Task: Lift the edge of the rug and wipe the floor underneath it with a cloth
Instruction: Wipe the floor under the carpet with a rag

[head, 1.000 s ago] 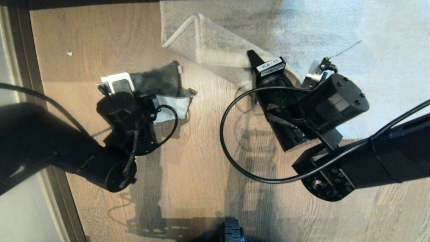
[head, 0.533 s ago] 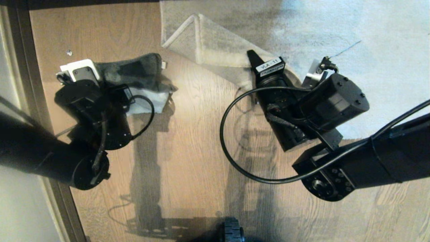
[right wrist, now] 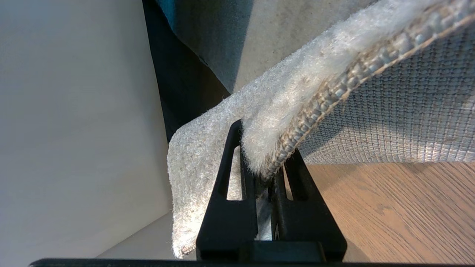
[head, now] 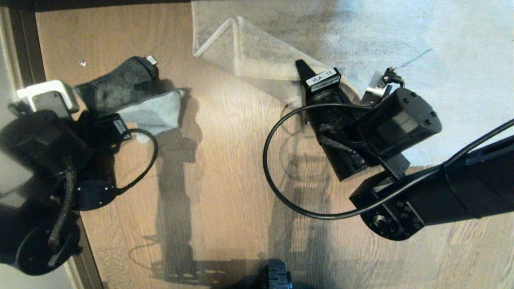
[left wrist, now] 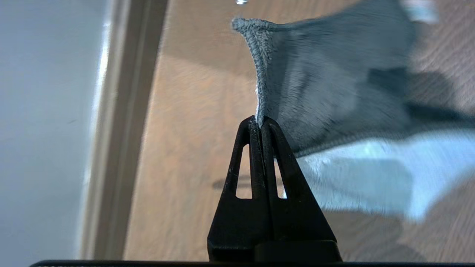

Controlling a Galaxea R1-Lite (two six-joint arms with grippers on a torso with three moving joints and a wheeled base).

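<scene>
The cloth, dark grey on one face and pale blue on the other, hangs at the left over the brown wood floor. My left gripper is shut on the cloth's stitched hem, close to the baseboard. At the centre right, my right gripper is shut on the rug edge and holds it lifted, so a flap of the pale rug is folded up off the floor. In the right wrist view the pile and woven backing of the rug edge sit between the fingers of my right gripper.
A dark baseboard strip and a pale wall run down the left side. A small light speck lies on the planks near the cloth. The right arm's cable loops over the floor. A base wheel shows at the bottom.
My left arm has swung left toward the baseboard, carrying the cloth across the floor with it. The right gripper and the lifted rug edge have stayed still.
</scene>
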